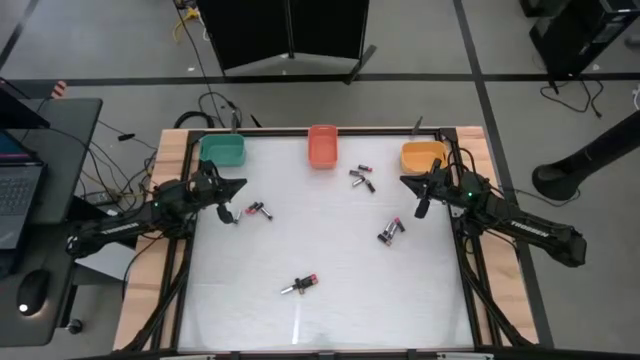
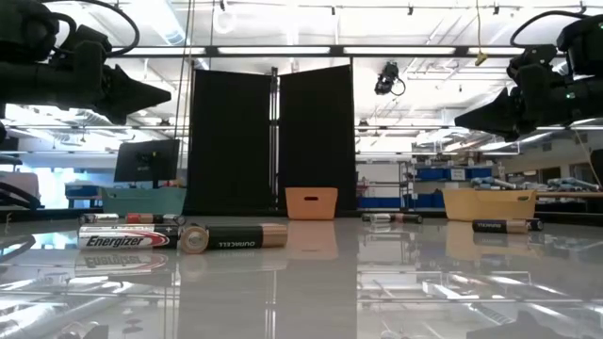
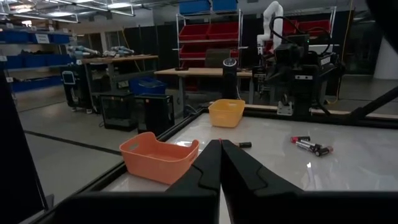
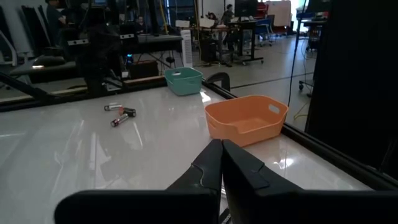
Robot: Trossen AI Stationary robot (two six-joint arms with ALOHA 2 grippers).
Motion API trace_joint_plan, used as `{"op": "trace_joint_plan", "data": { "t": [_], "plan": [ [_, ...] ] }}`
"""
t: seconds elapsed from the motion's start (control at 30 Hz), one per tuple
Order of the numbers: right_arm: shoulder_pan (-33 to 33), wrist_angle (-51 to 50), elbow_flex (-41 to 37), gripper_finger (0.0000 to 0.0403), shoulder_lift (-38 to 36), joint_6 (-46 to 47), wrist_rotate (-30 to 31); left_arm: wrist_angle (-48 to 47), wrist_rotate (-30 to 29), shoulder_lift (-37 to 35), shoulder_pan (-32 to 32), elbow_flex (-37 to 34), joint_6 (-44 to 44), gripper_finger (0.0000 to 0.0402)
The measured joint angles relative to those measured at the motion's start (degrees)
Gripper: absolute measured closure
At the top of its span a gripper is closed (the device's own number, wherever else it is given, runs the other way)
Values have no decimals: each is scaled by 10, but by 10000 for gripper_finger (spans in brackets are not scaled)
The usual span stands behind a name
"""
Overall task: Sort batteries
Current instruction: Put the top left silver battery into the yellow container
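Overhead, the batteries lie loose on the white surface [image 1: 330,300] in small groups: a pair near the left arm [image 1: 256,210], a few just below the orange bin [image 1: 361,179], two close together toward the right [image 1: 391,231], and two more alone nearer the front edge [image 1: 300,285]. The low view adds what the overhead one cannot: two of them lie end to end in the foreground, one silver and black reading Energizer [image 2: 127,240], the other black with a copper end reading Duracell [image 2: 236,236], with another black one farther right [image 2: 506,225]. Three bins stand along the far edge, the green bin [image 1: 222,151] at the left, the orange bin [image 1: 322,145] in the middle and the yellow bin [image 1: 422,155] at the right. The right wrist view looks into the orange bin and shows only its bare floor; the left wrist view sees only part of the yellow bin's inside, and the green bin's inside cannot be judged. The left gripper [image 1: 232,190] hangs above the surface just below the green bin, its fingers [image 3: 208,168] clenched together on nothing. The right gripper [image 1: 412,185] hangs beside the yellow bin, its fingers [image 4: 214,165] likewise pressed together and holding nothing.
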Motion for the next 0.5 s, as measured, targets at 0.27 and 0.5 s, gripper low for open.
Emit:
{"op": "trace_joint_plan", "data": {
  "t": [0.27,0.5],
  "plan": [
    [0,0,0,380,0,0,0,40,0,0,0,0,0,386],
    [0,0,0,380,0,0,0,73,0,0,0,0,0,386]
  ]
}}
